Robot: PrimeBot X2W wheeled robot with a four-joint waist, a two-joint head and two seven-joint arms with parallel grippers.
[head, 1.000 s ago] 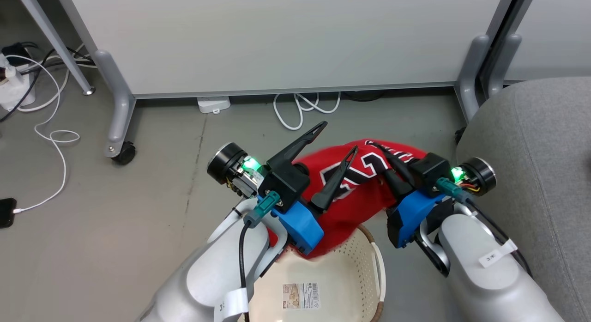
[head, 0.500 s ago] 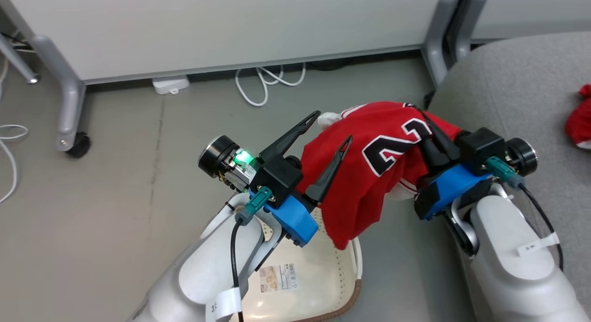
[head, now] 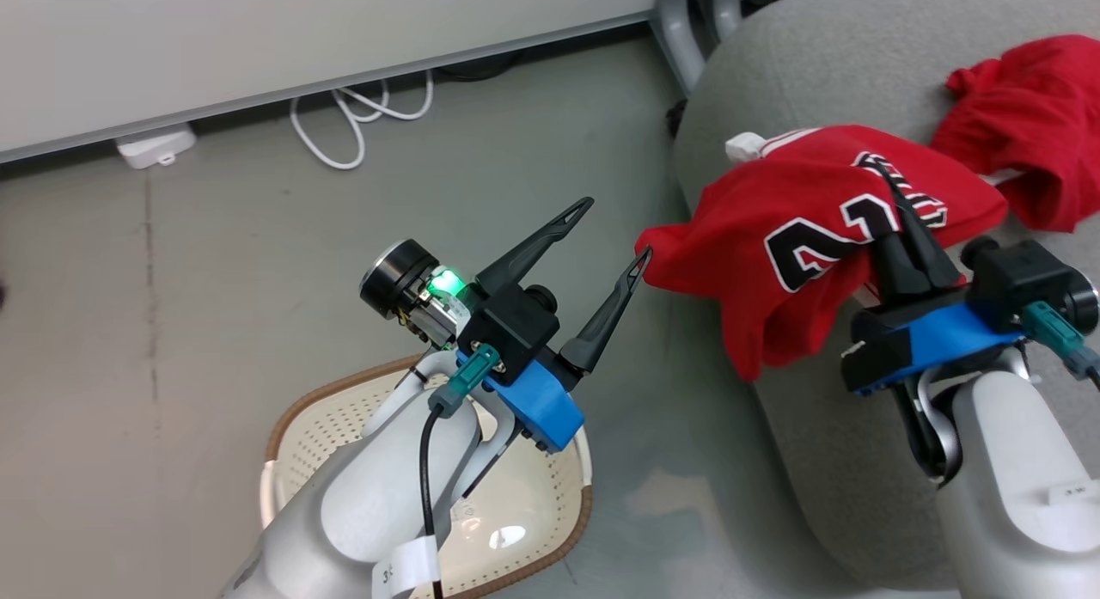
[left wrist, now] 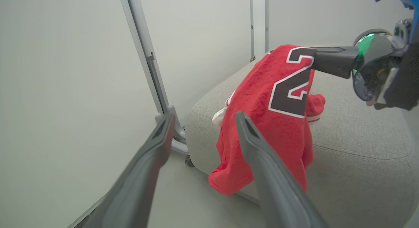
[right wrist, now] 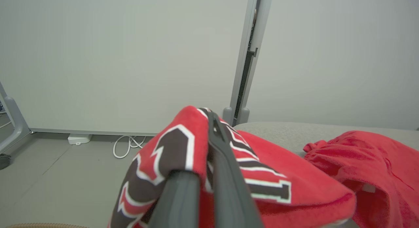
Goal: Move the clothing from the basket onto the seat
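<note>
My right gripper [head: 887,171] is shut on the red jersey [head: 799,221] with black white-edged numbers. It holds the jersey over the left edge of the grey seat [head: 825,461], and the cloth hangs down over the seat's side. In the right wrist view the shut fingers [right wrist: 226,162] pinch the jersey [right wrist: 176,149]. A second red garment [head: 1023,118] lies crumpled on the seat farther back. My left gripper [head: 617,229] stands open and holds nothing, left of the jersey and above the cream basket [head: 284,418]. No clothing shows in the visible part of the basket.
A pale partition wall [head: 258,40] runs along the back, and its grey leg [head: 679,15] stands by the seat's corner. White cable loops [head: 352,126] and a white adapter [head: 155,143] lie on the grey floor below it.
The head view has swung to the right. My right gripper has carried the jersey from above the basket to over the seat's edge. The left gripper stayed open and the cloth has slipped clear of it.
</note>
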